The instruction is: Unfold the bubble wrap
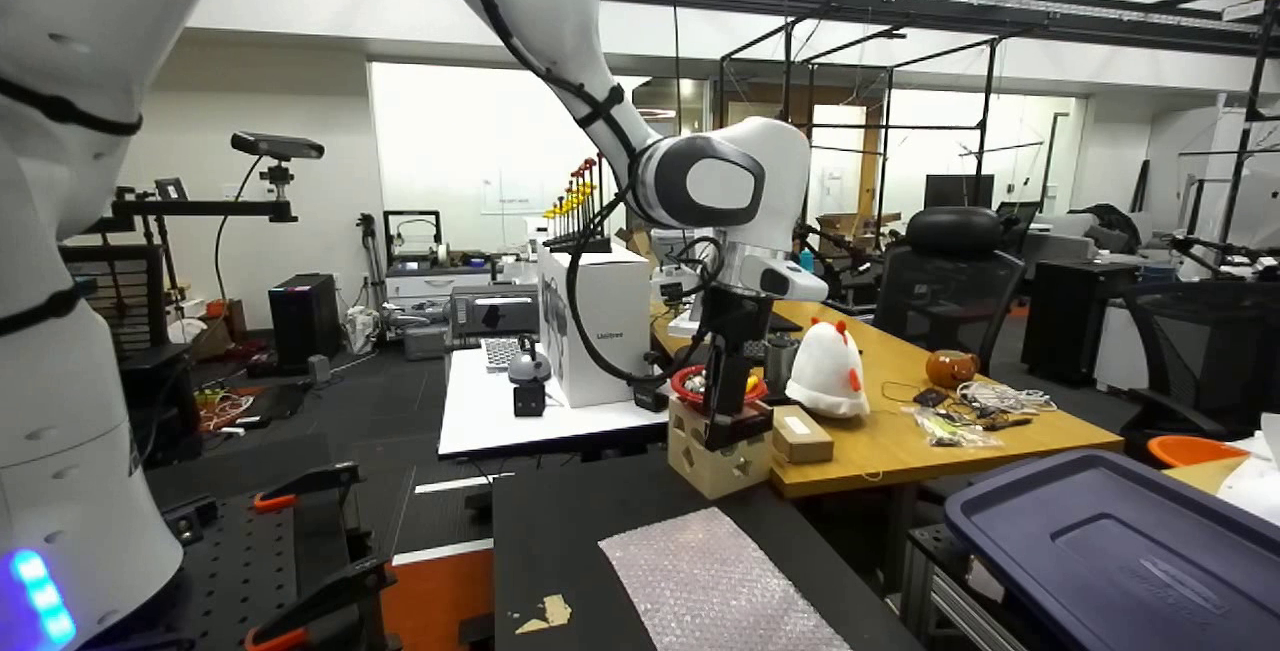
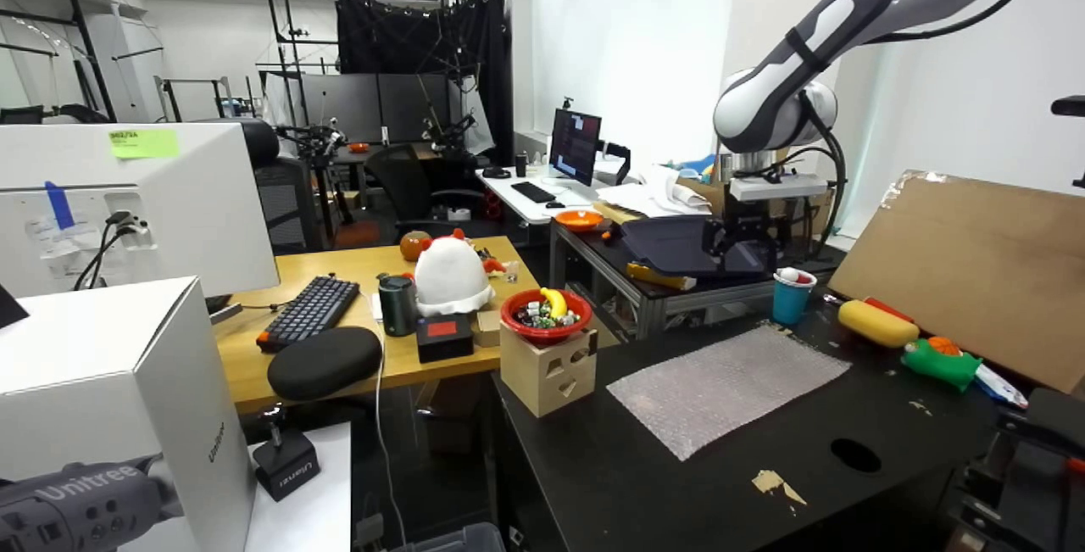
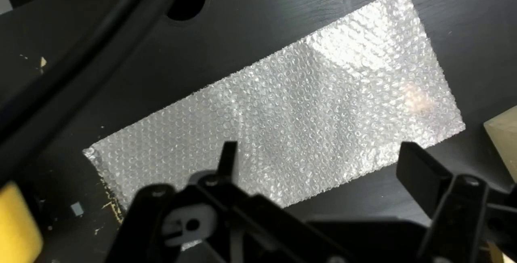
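The bubble wrap point(image 1: 715, 581) lies flat on the black table as a pale translucent rectangle, and it also shows in an exterior view point(image 2: 720, 387). In the wrist view the bubble wrap point(image 3: 278, 109) has a faint crease across it and a slightly raised left end; I cannot tell whether it is doubled. My gripper point(image 3: 317, 146) is open with nothing between its fingers, which overlap the sheet's lower edge in the picture. In both exterior views the gripper point(image 1: 722, 431) point(image 2: 748, 251) hangs well above the table, apart from the sheet. The fingers hide a small part of the sheet in the wrist view.
The black table point(image 2: 644, 493) has a round hole. A wooden shape box point(image 2: 551, 374) with a red bowl point(image 2: 547, 331) stands at one end. A blue cup point(image 2: 792, 298), a yellow toy point(image 2: 877, 323), a green toy point(image 2: 941, 365) and a cardboard sheet point(image 2: 975, 272) are at the other end. A dark bin lid point(image 1: 1120, 551) lies beyond.
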